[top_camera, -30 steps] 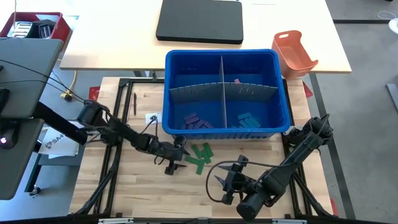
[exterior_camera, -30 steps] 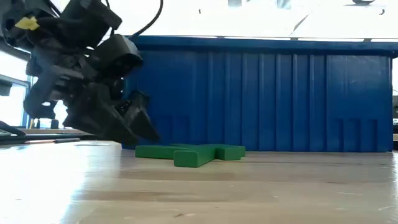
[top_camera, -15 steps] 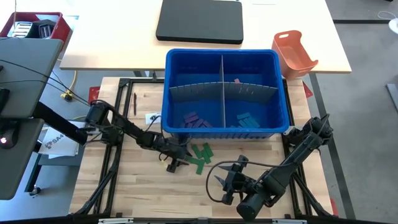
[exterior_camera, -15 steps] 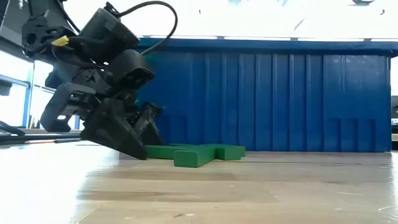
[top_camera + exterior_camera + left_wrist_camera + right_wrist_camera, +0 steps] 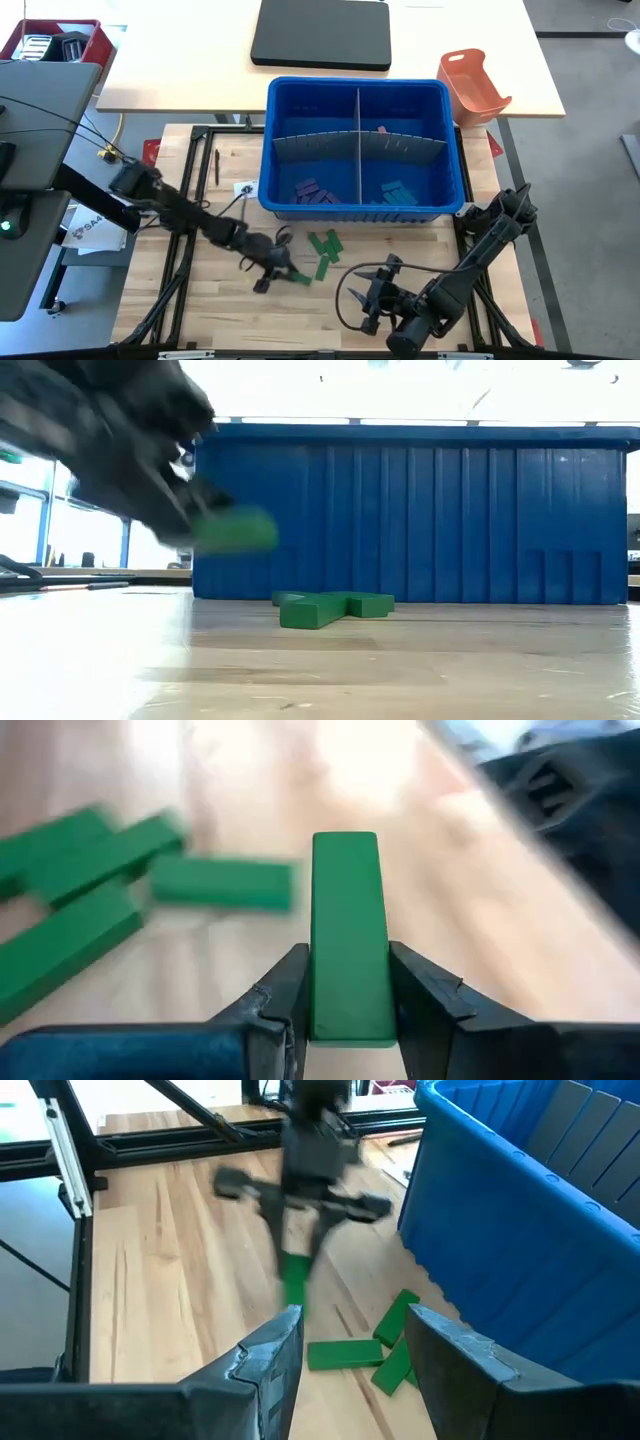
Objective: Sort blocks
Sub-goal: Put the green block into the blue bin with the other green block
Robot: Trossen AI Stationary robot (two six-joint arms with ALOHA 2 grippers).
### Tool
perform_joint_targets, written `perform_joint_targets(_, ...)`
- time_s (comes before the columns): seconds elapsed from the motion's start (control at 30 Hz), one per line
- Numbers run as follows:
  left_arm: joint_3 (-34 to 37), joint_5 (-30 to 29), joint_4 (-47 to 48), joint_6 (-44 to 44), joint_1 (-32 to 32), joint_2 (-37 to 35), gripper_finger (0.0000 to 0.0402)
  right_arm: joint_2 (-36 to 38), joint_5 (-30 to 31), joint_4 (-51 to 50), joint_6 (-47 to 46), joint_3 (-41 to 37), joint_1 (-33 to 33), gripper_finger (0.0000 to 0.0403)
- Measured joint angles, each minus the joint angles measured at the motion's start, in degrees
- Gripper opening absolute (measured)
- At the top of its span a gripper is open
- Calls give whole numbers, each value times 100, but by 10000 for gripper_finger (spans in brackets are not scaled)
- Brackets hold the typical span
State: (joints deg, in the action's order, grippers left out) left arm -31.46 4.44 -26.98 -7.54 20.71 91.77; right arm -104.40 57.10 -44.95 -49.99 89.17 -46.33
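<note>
Left gripper (image 5: 345, 1020) lifted off table, jaws clamped. Right gripper (image 5: 345, 1370) high, jaws apart.

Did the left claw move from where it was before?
Yes. The left gripper grabbed a green block and pulled back from the blue bin, lifting off the table.

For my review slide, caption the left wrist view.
Left gripper clamps a green block above the remaining green blocks.

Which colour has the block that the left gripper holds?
Green. The block sits between the left gripper's fingers, clearest in the left wrist view.
</note>
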Motion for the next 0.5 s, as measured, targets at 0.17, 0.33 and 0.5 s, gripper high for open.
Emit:
perform_joint_targets(0.17, -176, -389, 416, -391, 647, -1064, 96, 0, 46, -2, 225, 0, 4, 171)
perform_joint_targets(0.33, -1559, -1550, 2613, -184, 649, -1827, 96, 0, 106, -3, 407, 0, 11, 171)
perform_joint_targets(0.5, -3726, -2483, 5392, 1159, -201, -1741, 96, 0, 175, -11, 526, 0, 17, 171)
